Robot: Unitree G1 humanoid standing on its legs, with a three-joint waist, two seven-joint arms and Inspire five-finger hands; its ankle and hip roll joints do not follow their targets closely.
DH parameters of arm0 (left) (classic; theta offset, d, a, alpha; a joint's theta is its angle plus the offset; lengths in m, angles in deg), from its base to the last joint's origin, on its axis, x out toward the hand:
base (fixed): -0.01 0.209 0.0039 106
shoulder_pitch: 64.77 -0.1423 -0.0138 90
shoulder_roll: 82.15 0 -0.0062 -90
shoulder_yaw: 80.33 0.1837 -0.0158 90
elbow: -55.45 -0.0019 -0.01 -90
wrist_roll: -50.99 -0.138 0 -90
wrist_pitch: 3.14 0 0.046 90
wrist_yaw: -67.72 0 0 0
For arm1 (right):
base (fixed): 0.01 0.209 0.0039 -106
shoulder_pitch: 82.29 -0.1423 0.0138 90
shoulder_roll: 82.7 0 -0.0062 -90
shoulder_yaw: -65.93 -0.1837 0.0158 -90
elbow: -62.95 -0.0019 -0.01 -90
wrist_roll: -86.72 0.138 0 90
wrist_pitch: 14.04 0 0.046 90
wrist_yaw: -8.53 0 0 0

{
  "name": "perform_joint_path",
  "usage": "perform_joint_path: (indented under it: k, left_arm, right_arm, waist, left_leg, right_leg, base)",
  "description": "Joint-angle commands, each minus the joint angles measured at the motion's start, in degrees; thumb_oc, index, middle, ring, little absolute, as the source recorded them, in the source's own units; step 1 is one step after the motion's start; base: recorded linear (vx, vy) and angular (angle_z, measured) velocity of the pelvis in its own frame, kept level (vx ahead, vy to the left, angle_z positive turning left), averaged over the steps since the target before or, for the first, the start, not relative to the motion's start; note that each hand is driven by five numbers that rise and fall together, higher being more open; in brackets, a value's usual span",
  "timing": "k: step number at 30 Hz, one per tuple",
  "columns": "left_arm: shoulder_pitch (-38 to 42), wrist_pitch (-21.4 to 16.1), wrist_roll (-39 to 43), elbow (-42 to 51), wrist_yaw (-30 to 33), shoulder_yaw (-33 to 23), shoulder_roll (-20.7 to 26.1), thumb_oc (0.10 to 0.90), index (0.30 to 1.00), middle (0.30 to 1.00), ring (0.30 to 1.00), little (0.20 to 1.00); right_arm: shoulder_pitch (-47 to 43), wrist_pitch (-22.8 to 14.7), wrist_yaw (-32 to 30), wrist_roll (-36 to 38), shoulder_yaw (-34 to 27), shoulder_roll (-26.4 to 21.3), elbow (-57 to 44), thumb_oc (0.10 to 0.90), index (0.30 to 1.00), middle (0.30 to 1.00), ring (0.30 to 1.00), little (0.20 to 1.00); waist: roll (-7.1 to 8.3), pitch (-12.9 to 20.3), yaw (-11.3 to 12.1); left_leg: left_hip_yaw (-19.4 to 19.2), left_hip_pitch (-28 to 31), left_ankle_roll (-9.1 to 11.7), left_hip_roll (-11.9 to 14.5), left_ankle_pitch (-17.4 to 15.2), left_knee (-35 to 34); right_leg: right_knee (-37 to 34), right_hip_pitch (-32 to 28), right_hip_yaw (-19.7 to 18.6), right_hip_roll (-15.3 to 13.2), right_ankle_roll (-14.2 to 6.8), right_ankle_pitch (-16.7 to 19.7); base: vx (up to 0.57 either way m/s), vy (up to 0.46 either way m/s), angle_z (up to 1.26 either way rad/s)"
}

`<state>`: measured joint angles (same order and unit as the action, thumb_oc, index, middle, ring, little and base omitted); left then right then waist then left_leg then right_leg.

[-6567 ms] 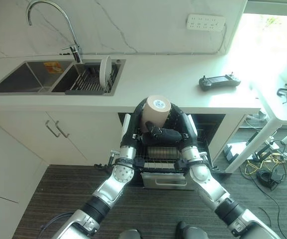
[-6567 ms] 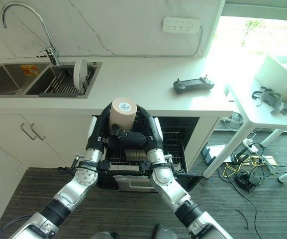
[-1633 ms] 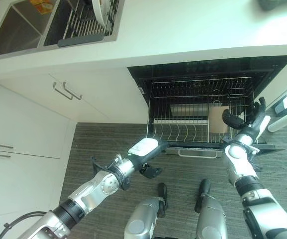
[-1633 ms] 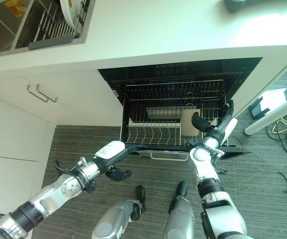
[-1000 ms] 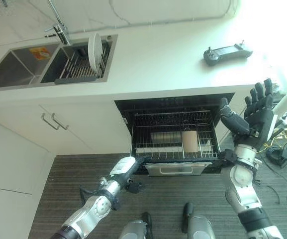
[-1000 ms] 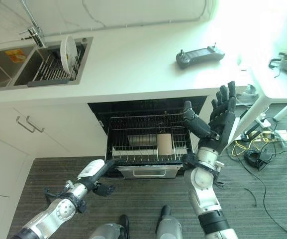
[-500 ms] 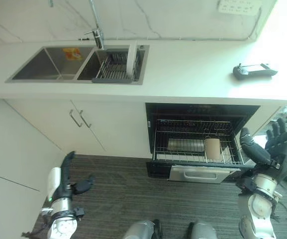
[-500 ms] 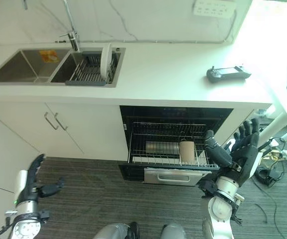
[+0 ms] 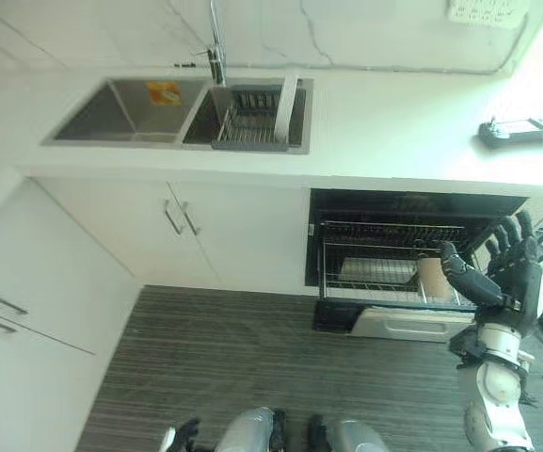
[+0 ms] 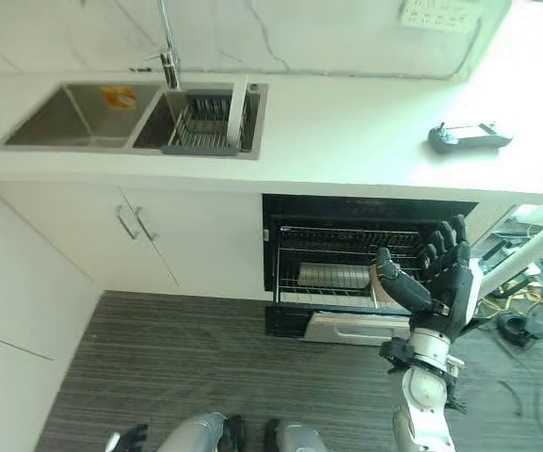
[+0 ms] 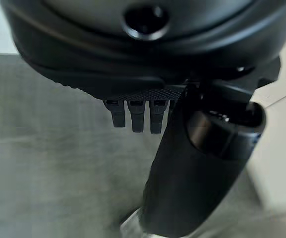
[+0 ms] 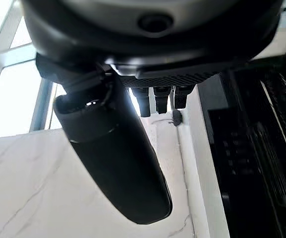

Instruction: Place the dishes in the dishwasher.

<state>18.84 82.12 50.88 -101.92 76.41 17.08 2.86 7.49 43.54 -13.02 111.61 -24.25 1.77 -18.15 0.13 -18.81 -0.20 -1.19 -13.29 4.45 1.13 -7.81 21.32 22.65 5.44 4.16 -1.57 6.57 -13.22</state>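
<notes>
A: While its fingers [image 10: 445, 247] stand straight and spread, holding nothing, where is the right hand [image 10: 440, 280]?

B: Raised just before the open dishwasher [image 10: 365, 259]. The left hand [image 11: 147, 64] hangs low, fingers relaxed, over the floor [image 10: 158, 367].

A: And the dishes?

B: 1 beige cup [image 9: 432, 278] sits in the pulled-out rack [image 9: 384, 282] (right side); 1 white plate [image 10: 237, 104] stands in the sink's [image 10: 73, 118] drainer [image 10: 196, 132].

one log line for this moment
right robot hand: open, raised by dishwasher | left robot hand: open, empty, over floor | cup: in rack | plate: in sink rack
</notes>
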Motion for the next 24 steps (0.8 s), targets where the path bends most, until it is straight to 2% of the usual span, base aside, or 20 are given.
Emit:
perform_joint_path:
  k: [1, 2, 5, 7, 8, 10, 11, 14, 15, 17, 19, 20, 21, 24]
  left_arm:
    - [-0.8, 1.5, 3.8, 2.7, -2.1, -0.5, 0.9, 0.8, 0.9, 0.9, 0.9, 0.9]
    - [-0.7, 2.4, 4.7, 1.8, -2.3, -0.6, 0.7, 0.8, 0.9, 0.9, 0.9, 0.9]
    - [-1.5, 5.4, 7.4, -1.4, -3.1, -1.4, -0.2, 0.8, 0.9, 0.9, 0.9, 0.9]
    - [-1.8, 6.1, 8.8, -1.9, -2.5, -1.9, -0.6, 0.8, 0.9, 0.9, 0.9, 0.9]
    - [-2.1, 7.1, 8.4, -2.4, -0.5, -2.1, -0.7, 0.8, 0.9, 0.9, 0.9, 0.9]
    - [-2.2, 7.5, 9.2, -2.4, 0.7, -2.0, -0.8, 0.8, 0.9, 0.9, 0.9, 0.9]
    - [-2.1, 7.6, 9.4, -2.3, 0.9, -2.0, -0.6, 0.8, 0.9, 0.9, 0.9, 0.9]
    - [-2.1, 8.2, 10.5, -2.1, 1.1, -2.3, -0.2, 0.8, 0.9, 0.9, 0.9, 0.9]
    - [-2.1, 8.6, 11.6, -1.9, 1.4, -2.1, -0.1, 0.8, 0.9, 0.9, 0.9, 0.9]
    - [-2.2, 9.8, 12.3, -1.1, 1.4, -2.7, -0.2, 0.8, 0.9, 0.9, 0.9, 0.9]
    - [-2.2, 9.2, 13.0, -1.3, 1.1, -3.1, -0.4, 0.8, 0.9, 0.9, 0.9, 0.9]
    - [-1.8, 8.6, 16.3, -1.4, 2.1, -2.9, -0.5, 0.8, 0.9, 0.9, 0.9, 0.9]
    - [-2.2, 8.4, 18.2, -1.0, 1.8, -3.7, -0.9, 0.8, 0.9, 0.9, 0.9, 0.9]
    - [-2.5, 8.4, 14.3, -0.6, 2.1, -3.3, -1.6, 0.8, 0.9, 0.9, 0.9, 0.9]
  right_arm:
    - [-3.1, -2.5, 0.4, -0.6, -3.1, -4.7, -6.9, 0.8, 0.9, 0.9, 0.9, 0.9]
    - [-3.0, -2.4, 0.7, -0.2, -3.2, -4.8, -7.1, 0.8, 0.9, 0.9, 0.9, 0.9]
    - [-2.8, -1.2, 1.4, 1.4, -3.7, -4.8, -7.5, 0.8, 0.9, 0.9, 0.9, 0.9]
    - [-2.7, -1.0, 1.6, 1.7, -3.7, -4.4, -7.7, 0.8, 0.9, 0.9, 0.9, 0.9]
    - [-2.8, -0.7, 2.3, 2.0, -3.4, -3.5, -7.8, 0.8, 0.9, 0.9, 0.9, 0.9]
    - [-3.1, -0.8, 2.0, 2.2, -2.6, -3.0, -7.9, 0.8, 0.9, 0.9, 0.9, 0.9]
    - [-3.2, -1.0, 1.6, 1.7, -2.1, -2.5, -8.1, 0.8, 0.9, 0.9, 0.9, 0.9]
    - [-3.2, -1.1, 1.0, 0.8, -0.8, -1.3, -8.8, 0.8, 0.9, 0.9, 0.9, 0.9]
    - [-3.4, -0.9, 1.7, 0.9, -0.4, -0.9, -8.9, 0.8, 0.9, 0.9, 0.9, 0.9]
    - [-4.1, -1.4, 3.2, 1.7, 0.4, -1.3, -8.7, 0.8, 0.9, 0.9, 0.9, 0.9]
    - [-4.5, -2.3, 4.6, 2.3, 0.7, -2.0, -8.4, 0.8, 0.9, 0.9, 0.9, 0.9]
    - [-5.3, -2.2, 4.2, 2.8, 1.1, -2.5, -8.3, 0.8, 0.9, 0.9, 0.9, 0.9]
    - [-5.2, -2.6, 4.2, 2.8, 0.9, -2.6, -7.8, 0.8, 0.9, 0.9, 0.9, 0.9]
    - [-4.5, -2.6, 3.5, 2.0, 0.4, -2.8, -8.4, 0.8, 0.9, 0.9, 0.9, 0.9]
  waist:
    - [-0.62, 2.1, -0.1]
    - [-0.76, 2.2, -0.2]
    - [-1.35, 3.3, -0.2]
    - [-1.64, 3.7, -0.1]
    - [-2.44, 4.3, 0.1]
    - [-2.9, 4.6, 0.5]
    - [-3.29, 4.7, 0.4]
    - [-3.74, 3.9, 0.1]
    - [-3.77, 3.6, 0.1]
    - [-3.63, 2.9, 0.2]
    - [-3.47, 1.8, 0.3]
    - [-3.49, 1.1, 0.0]
    - [-2.63, 2.1, 0.1]
    - [-1.62, 3.0, 0.0]
  left_leg:
    - [1.4, 1.3, -2.6, 0.0, 6.3, -4.1]
    - [1.3, 1.0, -2.6, 0.1, 5.9, -4.1]
    - [0.3, 2.0, -3.9, -0.7, 1.9, -4.1]
    - [0.6, 3.0, -4.6, -1.2, 0.7, -4.1]
    - [0.8, 5.1, -6.1, -2.0, -1.6, -4.1]
    - [1.0, 5.8, -7.3, -2.6, -2.8, -4.1]
    - [1.2, 6.2, -8.4, -2.9, -3.5, -4.1]
    - [1.2, 7.2, -10.4, -4.0, -4.9, -4.1]
    - [0.8, 7.4, -10.5, -4.0, -5.0, -4.1]
    - [-0.4, 7.4, -9.8, -3.6, -5.0, -4.1]
    - [-2.0, 8.3, -9.5, -3.3, -5.3, -4.1]
    - [-1.5, 8.5, -9.2, -3.0, -5.1, -4.1]
    - [-1.5, 8.6, -8.3, -3.4, -4.5, -4.1]
    - [-2.2, 9.3, -8.1, -4.1, -4.4, -4.1]
  right_leg:
    - [-5.5, -8.1, 0.6, 2.5, -6.6, -2.0]
    - [-5.5, -8.2, 0.6, 2.4, -6.6, -2.2]
    - [-5.5, -8.6, 1.4, 0.9, -7.4, -2.3]
    - [-5.5, -8.4, 1.8, 0.4, -7.8, -2.2]
    - [-5.5, -7.6, 3.2, -0.6, -8.5, -1.7]
    - [-5.5, -8.1, 3.9, -0.8, -8.7, -1.2]
    - [-5.5, -8.9, 4.4, -0.7, -9.3, 1.2]
    - [5.8, -3.7, 5.0, -1.3, -11.3, 5.3]
    - [7.3, -1.7, 5.8, -1.1, -11.4, 5.4]
    - [1.7, 0.0, 7.7, 1.2, -10.8, 5.1]
    - [-1.3, 1.5, 10.1, 0.7, -10.9, 6.5]
    - [-3.1, 0.8, 8.6, 1.8, -9.8, 5.1]
    - [-5.5, -0.3, 8.2, 2.1, -8.9, 3.0]
    - [-5.5, -0.9, 7.0, 2.0, -8.5, 1.7]
  base:
    - [0.23, 0.301, -0.2]
    - [0.23, 0.318, -0.23]
    - [0.24, 0.333, -0.79]
    - [0.22, 0.284, -0.9]
    - [0.25, 0.322, -0.66]
    - [0.22, 0.268, -0.35]
    - [0.16, 0.182, -0.46]
    - [0.11, 0.142, -0.26]
    - [0.09, 0.051, -0.23]
    - [0.06, -0.036, -0.64]
    - [0.06, -0.094, -0.79]
    - [0.2, -0.276, -0.68]
    - [0.21, -0.283, -0.5]
    - [0.18, -0.161, 0.1]
